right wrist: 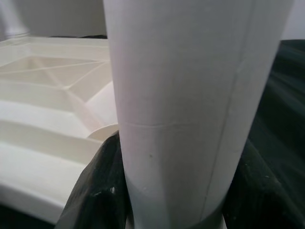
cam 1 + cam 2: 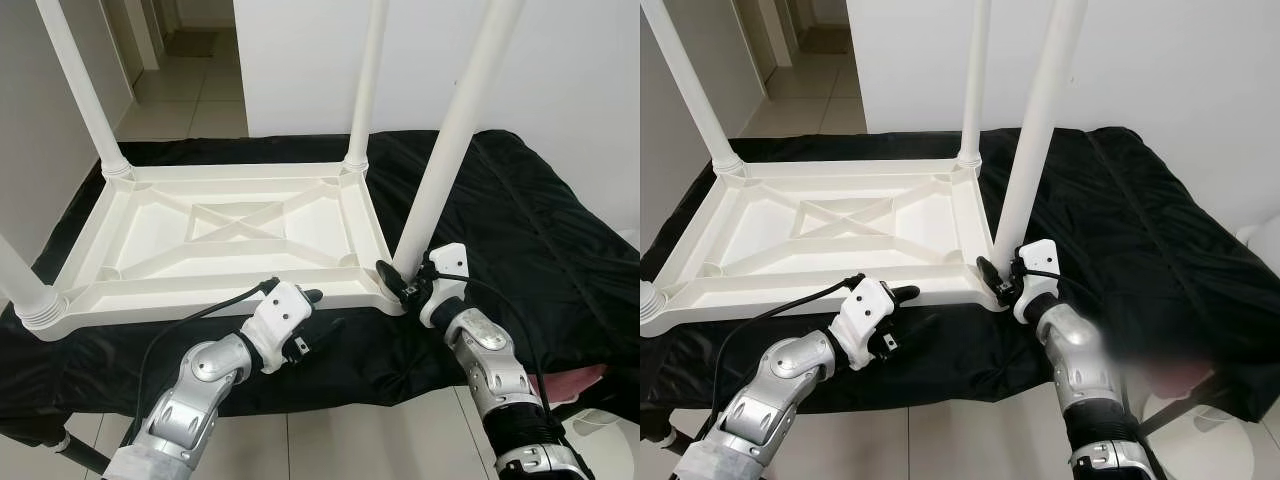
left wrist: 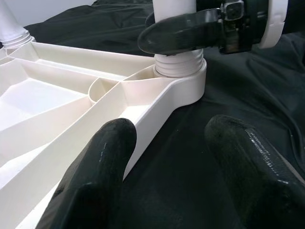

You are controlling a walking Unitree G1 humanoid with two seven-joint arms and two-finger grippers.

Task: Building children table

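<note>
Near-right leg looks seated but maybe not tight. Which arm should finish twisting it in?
Right. The right gripper is already clamped around the base of the white plastic table leg at its corner socket. The left gripper is open beside the upturned white tabletop, holding nothing.

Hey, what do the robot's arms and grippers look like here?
Both arms are jointed silver metal with white wrist housings. The left gripper and right gripper each have two long, rounded, glossy black fingers. A black cable loops along the left forearm.

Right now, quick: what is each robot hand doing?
Left end effector: open, holding nothing, beside the tabletop edge.
Right end effector: closed around the base of the near-right table leg.
</note>
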